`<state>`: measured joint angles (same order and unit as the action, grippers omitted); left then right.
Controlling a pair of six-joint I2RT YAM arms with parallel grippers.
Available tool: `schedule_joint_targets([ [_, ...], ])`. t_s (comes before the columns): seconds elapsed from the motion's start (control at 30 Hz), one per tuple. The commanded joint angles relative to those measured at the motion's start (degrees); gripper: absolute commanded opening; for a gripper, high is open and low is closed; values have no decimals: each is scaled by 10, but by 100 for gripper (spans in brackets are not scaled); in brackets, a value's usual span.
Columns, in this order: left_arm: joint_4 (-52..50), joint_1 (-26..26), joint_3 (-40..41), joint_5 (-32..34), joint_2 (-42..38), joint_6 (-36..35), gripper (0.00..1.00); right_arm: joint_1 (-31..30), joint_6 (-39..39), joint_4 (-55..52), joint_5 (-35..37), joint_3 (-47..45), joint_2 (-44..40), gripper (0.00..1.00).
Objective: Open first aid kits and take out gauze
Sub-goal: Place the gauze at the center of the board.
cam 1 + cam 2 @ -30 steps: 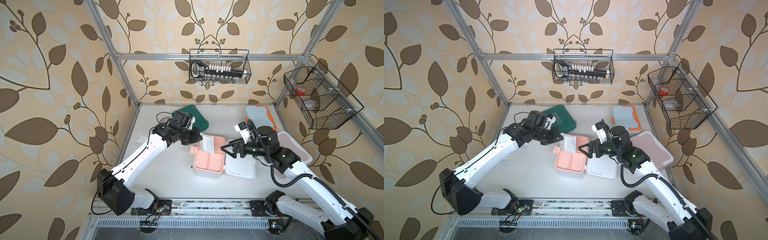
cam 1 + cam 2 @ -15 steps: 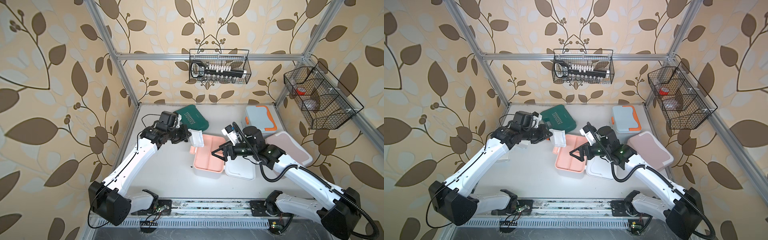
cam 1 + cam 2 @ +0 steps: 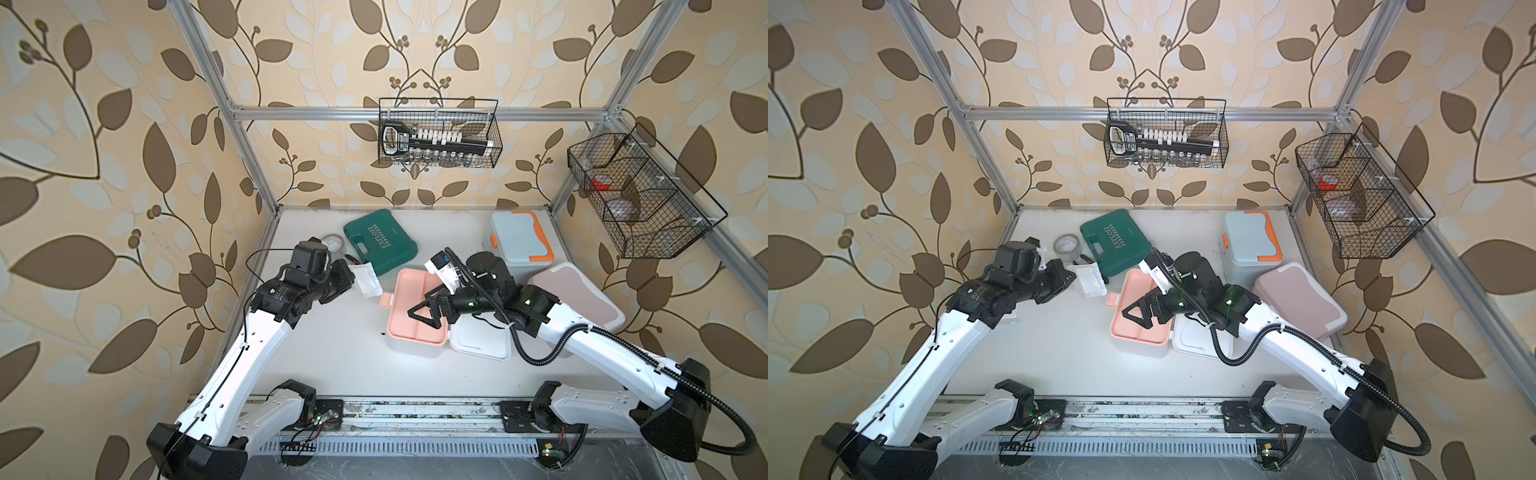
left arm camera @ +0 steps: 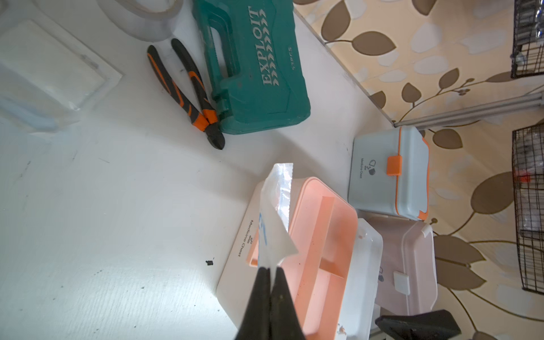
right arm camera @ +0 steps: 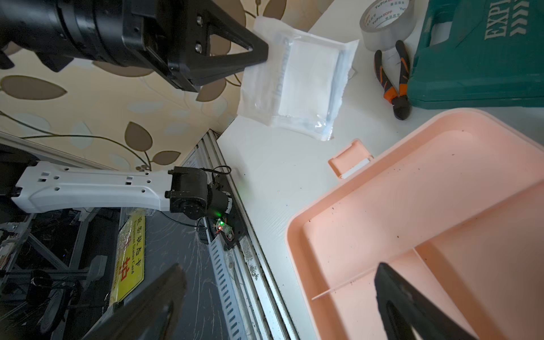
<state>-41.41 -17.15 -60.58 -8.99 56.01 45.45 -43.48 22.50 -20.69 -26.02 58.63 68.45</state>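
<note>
Left of the open white-and-peach first aid kit, my left end effector pinches a gauze packet by one edge, clear of the surface, presumably for setting aside, while my right end effector stands wide and empty over that kit.

Beige leaf-patterned walls and an aluminium frame enclose a white tabletop.
</note>
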Motion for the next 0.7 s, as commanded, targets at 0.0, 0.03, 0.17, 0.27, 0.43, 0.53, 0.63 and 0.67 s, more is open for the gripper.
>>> schedule_joint_targets([
  [0.0, -41, 5, 10, 69, -26, 32, 0, -4, 17, -34, 40, 27, -2, 99],
  [0.03, -51, 5, 14, 84, -34, 57, 0, -4, 22, -42, 52, 31, -1, 100],
  [0.17, -89, 5, 26, 149, -54, 116, 0, -4, 33, -66, 68, 46, 6, 99],
  [0.27, -133, 5, 29, 202, -52, 169, 0, -3, 42, -65, 72, 42, 8, 99],
  [0.43, -183, 5, 41, 285, -53, 231, 0, -4, 56, -67, 76, 42, 13, 100],
  [0.53, -183, 6, 55, 319, -53, 249, 0, -4, 61, -67, 77, 41, 13, 100],
  [0.63, -175, 17, 69, 351, -41, 256, 0, -3, 64, -68, 77, 41, 15, 100],
  [0.67, -170, 24, 72, 351, -34, 257, 0, -3, 65, -68, 77, 40, 15, 99],
])
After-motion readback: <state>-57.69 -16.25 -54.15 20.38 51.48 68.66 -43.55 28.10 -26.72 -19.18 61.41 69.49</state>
